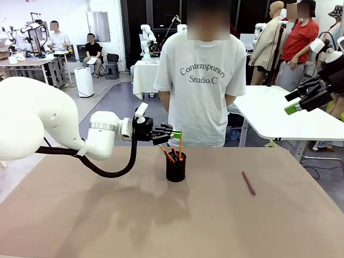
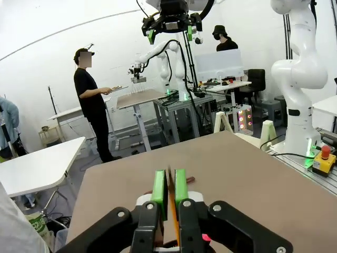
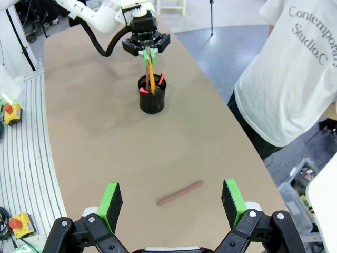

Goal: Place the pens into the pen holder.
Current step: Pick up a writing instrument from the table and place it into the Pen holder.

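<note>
Your left pincer [image 1: 177, 133] is pinching a yellow-orange pen [image 1: 180, 146] standing in the pen holder [image 1: 176, 170]. Your right pincer [image 3: 171, 196] is hanging spread wide above a reddish-brown pen [image 3: 180, 193] lying on the surface [image 1: 107, 215].

The white T-shirt [image 1: 200, 110] of the person [image 1: 202, 54] standing at the far edge of the table [image 1: 290, 215] carries dark print across the chest, in two lines: "Contemporary" above "Studio.C".

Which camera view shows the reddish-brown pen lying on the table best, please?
The right wrist view: the reddish-brown pen lies whole and close on the table. The front view shows it small, right of the pen holder. The left wrist view catches a short stub past green pads.
</note>
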`<action>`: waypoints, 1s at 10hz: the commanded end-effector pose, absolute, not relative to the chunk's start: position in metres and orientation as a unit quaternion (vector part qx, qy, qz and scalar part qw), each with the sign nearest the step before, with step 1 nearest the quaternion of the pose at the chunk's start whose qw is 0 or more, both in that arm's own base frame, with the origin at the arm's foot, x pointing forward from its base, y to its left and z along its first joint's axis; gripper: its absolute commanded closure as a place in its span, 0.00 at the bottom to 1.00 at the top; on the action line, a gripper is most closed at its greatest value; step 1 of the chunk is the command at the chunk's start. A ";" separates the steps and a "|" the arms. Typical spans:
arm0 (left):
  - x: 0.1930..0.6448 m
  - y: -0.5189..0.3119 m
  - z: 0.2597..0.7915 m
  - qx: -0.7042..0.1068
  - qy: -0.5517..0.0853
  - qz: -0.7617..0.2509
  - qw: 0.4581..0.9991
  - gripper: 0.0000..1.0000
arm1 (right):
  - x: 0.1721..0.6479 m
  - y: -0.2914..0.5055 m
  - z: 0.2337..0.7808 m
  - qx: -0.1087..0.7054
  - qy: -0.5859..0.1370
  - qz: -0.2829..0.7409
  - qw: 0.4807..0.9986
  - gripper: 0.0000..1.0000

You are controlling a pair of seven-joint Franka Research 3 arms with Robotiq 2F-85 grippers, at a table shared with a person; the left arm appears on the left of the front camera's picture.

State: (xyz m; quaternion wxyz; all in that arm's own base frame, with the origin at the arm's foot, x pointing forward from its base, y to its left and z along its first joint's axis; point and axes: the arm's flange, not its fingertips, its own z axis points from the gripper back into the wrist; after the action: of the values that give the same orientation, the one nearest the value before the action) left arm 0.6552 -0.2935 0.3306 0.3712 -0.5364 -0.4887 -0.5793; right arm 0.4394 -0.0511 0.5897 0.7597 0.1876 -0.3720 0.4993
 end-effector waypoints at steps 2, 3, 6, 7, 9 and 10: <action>0.660 -0.292 0.341 -0.536 -0.489 -0.580 0.370 0.28 | 0.440 -0.050 0.591 0.191 -0.379 0.500 0.755 0.00; 0.659 -0.290 0.344 -0.535 -0.491 -0.580 0.369 0.09 | 0.440 -0.050 0.591 0.191 -0.379 0.500 0.755 0.00; 0.653 -0.287 0.353 -0.529 -0.495 -0.585 0.363 0.00 | 0.440 -0.050 0.591 0.191 -0.379 0.500 0.755 0.00; 0.650 -0.286 0.357 -0.527 -0.497 -0.588 0.360 0.00 | 0.440 -0.050 0.591 0.191 -0.379 0.500 0.755 0.00; 0.647 -0.287 0.360 -0.522 -0.489 -0.596 0.366 0.00 | 0.440 -0.050 0.591 0.191 -0.379 0.500 0.755 0.00; 0.659 -0.291 0.355 -0.526 -0.498 -0.587 0.362 0.00 | 0.440 -0.050 0.591 0.191 -0.379 0.500 0.755 0.00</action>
State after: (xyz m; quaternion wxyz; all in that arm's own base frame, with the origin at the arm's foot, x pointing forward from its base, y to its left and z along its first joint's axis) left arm 0.6576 -0.2910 0.3572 0.3615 -0.5247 -0.4967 -0.5893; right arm 0.4394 -0.0511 0.5896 0.7597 0.1876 -0.3720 0.4993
